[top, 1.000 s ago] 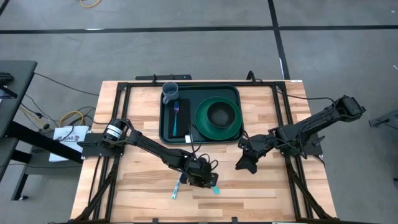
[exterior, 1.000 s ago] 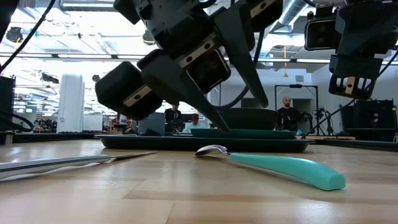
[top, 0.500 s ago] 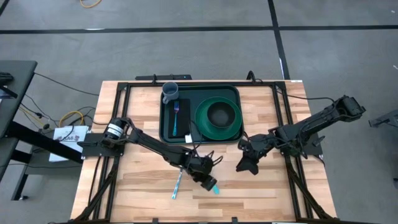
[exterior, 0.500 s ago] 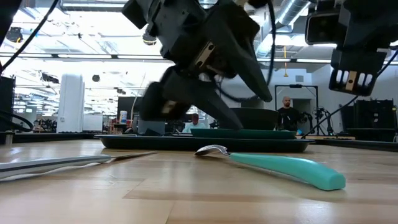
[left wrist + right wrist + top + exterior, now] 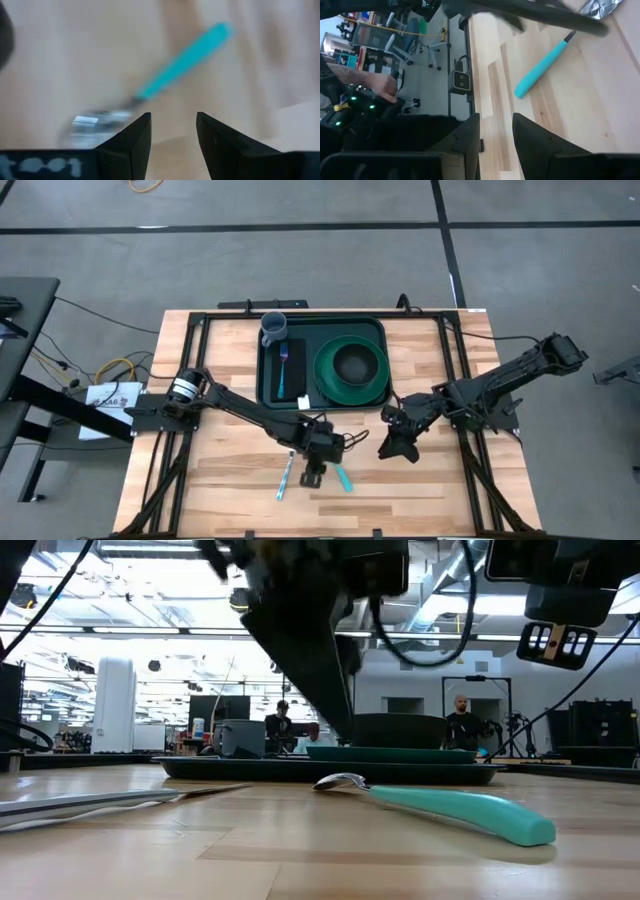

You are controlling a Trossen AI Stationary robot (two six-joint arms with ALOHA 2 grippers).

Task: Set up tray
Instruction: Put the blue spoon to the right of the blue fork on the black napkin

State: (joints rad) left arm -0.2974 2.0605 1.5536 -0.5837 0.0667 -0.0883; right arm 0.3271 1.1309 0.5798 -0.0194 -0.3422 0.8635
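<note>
The dark green tray (image 5: pixel 320 330) lies at the table's far middle. It carries a green plate (image 5: pixel 372 385) with a dark bowl (image 5: pixel 352 363), a grey cup (image 5: pixel 273 328) and a blue-handled fork (image 5: pixel 283 365) on a black strip. A teal-handled spoon (image 5: pixel 344 478) (image 5: pixel 450 810) lies flat on the wood near the front edge, with a blue-handled knife (image 5: pixel 284 480) to its left. My left gripper (image 5: pixel 313 473) (image 5: pixel 172 132) hovers open just above the spoon, pointing steeply down. To the spoon's right, my right gripper (image 5: pixel 395 445) (image 5: pixel 496 130) hangs open above the table.
Bare wood stretches in front of the tray and around the two loose utensils. The left arm (image 5: pixel 250 415) slants across the table from the left edge to its middle. Black frame rails (image 5: pixel 185 380) run along both sides. People stand in the room beyond the table (image 5: pixel 462 725).
My left gripper has rolled about a quarter turn on its own axis and shifted a little over the spoon, still open. My right gripper has lifted slightly. The spoon and the knife lie where they were.
</note>
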